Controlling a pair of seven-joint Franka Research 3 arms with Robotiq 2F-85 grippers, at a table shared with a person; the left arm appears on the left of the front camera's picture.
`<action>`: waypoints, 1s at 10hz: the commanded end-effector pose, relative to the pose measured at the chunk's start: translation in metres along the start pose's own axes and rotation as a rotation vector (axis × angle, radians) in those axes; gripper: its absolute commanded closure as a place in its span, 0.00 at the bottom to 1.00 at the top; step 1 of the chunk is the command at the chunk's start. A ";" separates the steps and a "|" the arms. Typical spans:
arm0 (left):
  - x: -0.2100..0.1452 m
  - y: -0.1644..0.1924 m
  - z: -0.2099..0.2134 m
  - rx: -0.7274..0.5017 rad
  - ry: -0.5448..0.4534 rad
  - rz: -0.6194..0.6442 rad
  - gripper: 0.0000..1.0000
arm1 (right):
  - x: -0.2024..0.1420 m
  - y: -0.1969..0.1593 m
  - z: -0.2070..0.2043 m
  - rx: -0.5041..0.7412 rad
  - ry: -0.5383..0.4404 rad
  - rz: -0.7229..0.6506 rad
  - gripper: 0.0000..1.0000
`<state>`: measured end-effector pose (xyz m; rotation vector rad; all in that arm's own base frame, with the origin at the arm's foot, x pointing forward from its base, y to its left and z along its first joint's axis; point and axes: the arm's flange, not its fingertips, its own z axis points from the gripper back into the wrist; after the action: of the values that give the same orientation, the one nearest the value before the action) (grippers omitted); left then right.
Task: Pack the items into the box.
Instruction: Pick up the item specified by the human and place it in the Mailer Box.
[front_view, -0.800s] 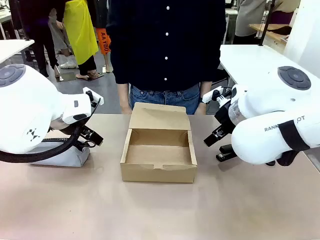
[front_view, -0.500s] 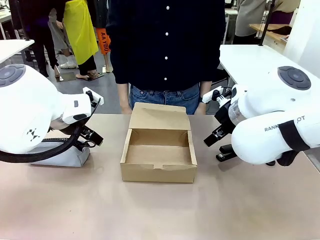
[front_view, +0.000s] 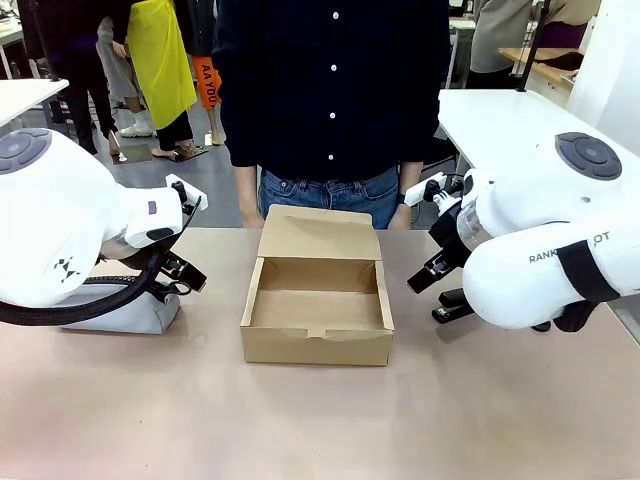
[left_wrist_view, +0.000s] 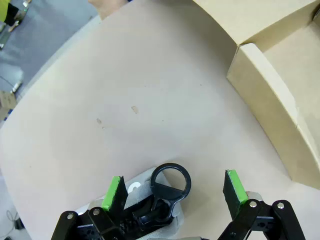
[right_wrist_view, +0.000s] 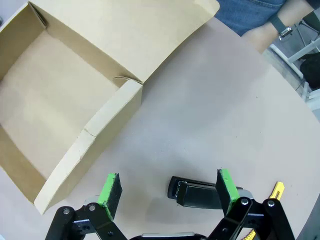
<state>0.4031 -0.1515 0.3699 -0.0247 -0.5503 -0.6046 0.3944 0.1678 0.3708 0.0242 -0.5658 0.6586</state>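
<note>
**Packing, opening stage: nothing has shifted in the last moment, and both items lie outside the box.**

Front view: the box (front_view: 317, 347) stands open and empty mid-table, lid flap back, with both arms where they were a moment ago. Left wrist view: the left gripper (left_wrist_view: 173, 181) is spread wide above the grey pouch (left_wrist_view: 142, 189), gripping nothing. Right wrist view: the right gripper (right_wrist_view: 168, 177) is spread wide, the stapler (right_wrist_view: 192, 194) lying between its pads, ungripped. The utility knife (right_wrist_view: 276, 189) shows just beyond. Packing looks unstarted, and the stapler seems the likely first pick.
</note>
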 end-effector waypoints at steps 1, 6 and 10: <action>0.000 0.000 0.000 0.000 0.000 -0.001 0.00 | 0.000 0.000 0.000 0.000 0.000 -0.001 0.00; 0.000 0.000 0.000 0.000 0.000 -0.001 0.00 | 0.000 0.000 0.000 0.000 0.000 -0.001 0.00; -0.001 0.003 0.049 -0.158 -0.010 0.046 0.00 | 0.000 -0.014 0.035 0.072 0.013 -0.060 0.00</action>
<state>0.3897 -0.1664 0.3914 -0.1248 -0.5376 -0.6007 0.3918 0.1656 0.3781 0.0486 -0.5491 0.6328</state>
